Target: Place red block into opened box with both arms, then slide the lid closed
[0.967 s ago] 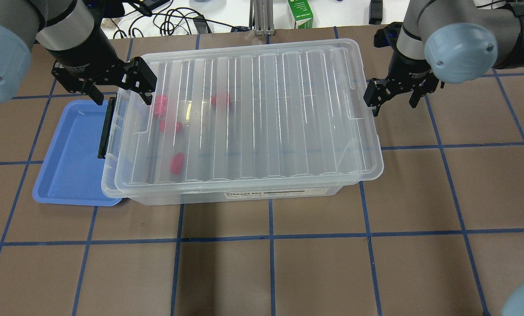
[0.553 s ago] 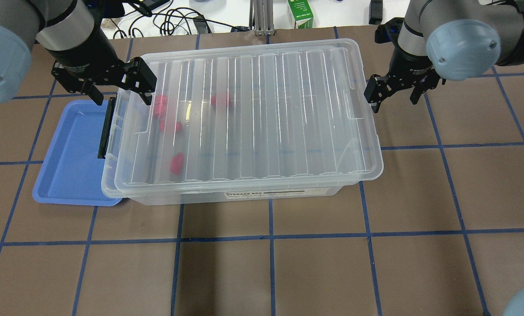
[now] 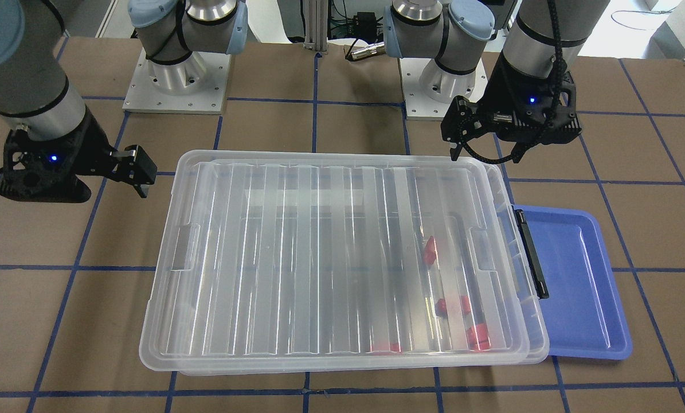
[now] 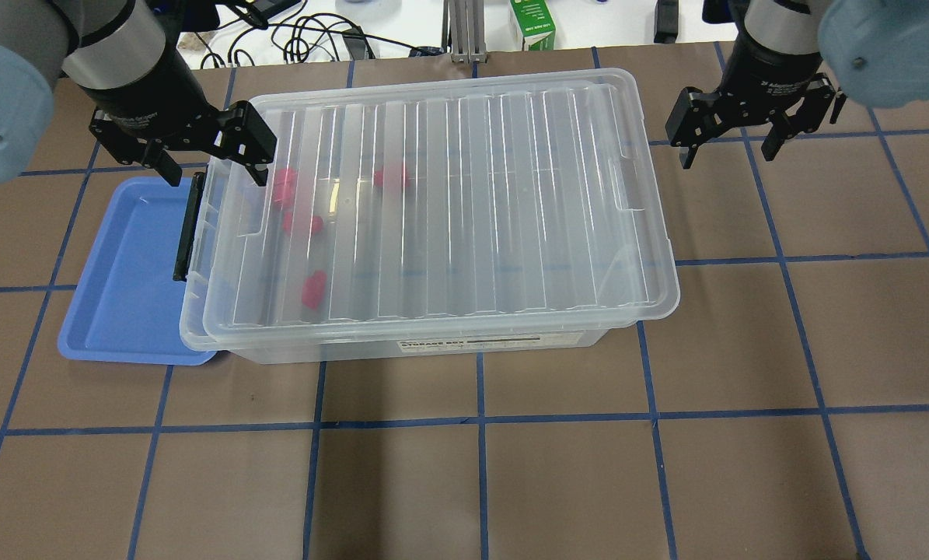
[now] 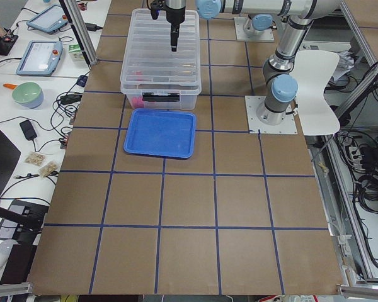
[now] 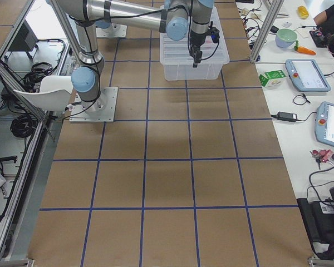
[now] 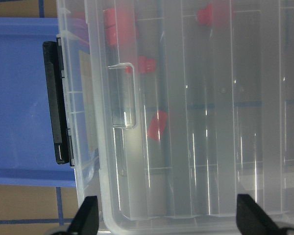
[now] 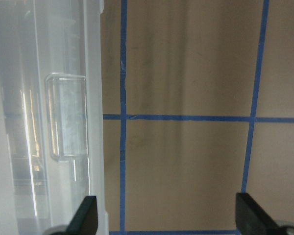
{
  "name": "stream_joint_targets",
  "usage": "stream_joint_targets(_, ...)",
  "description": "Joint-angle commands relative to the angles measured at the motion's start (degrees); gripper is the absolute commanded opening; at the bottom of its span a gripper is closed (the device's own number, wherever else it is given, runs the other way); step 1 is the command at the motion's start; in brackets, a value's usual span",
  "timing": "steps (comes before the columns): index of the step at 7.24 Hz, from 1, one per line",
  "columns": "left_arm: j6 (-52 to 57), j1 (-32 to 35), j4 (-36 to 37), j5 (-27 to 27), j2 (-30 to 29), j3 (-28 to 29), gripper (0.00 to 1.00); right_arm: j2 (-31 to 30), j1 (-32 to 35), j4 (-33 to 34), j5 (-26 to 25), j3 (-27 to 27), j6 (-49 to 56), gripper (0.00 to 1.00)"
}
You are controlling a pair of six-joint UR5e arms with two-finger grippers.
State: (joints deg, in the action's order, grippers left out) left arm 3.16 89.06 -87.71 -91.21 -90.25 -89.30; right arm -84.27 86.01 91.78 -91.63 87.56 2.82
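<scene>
Several red blocks (image 4: 302, 224) lie inside the clear box (image 4: 355, 348), seen through the ribbed lid (image 4: 472, 202). The lid lies on the box and covers nearly all of it, with a narrow strip bare by the black bar (image 4: 188, 229). My left gripper (image 4: 214, 165) hovers open over that end, and in the left wrist view the gripper (image 7: 169, 221) spans the lid's notch (image 7: 123, 95). My right gripper (image 4: 728, 152) is open, off the lid's other end, above bare table. In the right wrist view the right gripper (image 8: 169, 223) holds nothing, with the lid's edge (image 8: 63, 117) at the left.
A blue tray (image 4: 122, 272) lies partly under the box's black-bar end. A green carton (image 4: 532, 23) and cables (image 4: 301, 35) sit past the table's far edge. Brown table with blue tape lines (image 4: 480, 420) stretches in front of the box.
My right gripper has risen straight up by the lid's right end. The left gripper, lid and blocks have stayed put.
</scene>
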Motion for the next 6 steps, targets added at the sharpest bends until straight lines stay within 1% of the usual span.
stream_joint_targets(1,0.0,0.0,0.0,-0.2,0.3,-0.1,1.0,-7.7,0.1,-4.1,2.5,0.2,-3.9,1.0)
stream_joint_targets(3,0.0,-0.1,0.0,-0.2,0.3,-0.1,1.0,-9.7,0.9,-7.2,2.2,0.7,-3.9,1.0)
stream_joint_targets(4,0.0,-0.1,0.0,-0.2,0.3,-0.1,1.0,-8.8,0.1,-7.2,1.9,1.9,-2.6,1.0)
stream_joint_targets(5,0.0,-0.1,0.0,-0.2,0.3,-0.2,1.0,-9.2,0.0,-6.1,-2.2,2.4,-2.9,1.0)
stream_joint_targets(6,0.0,-0.1,-0.1,-0.2,0.4,-0.1,1.0,-9.1,0.1,-6.2,-4.0,2.6,-3.9,1.0)
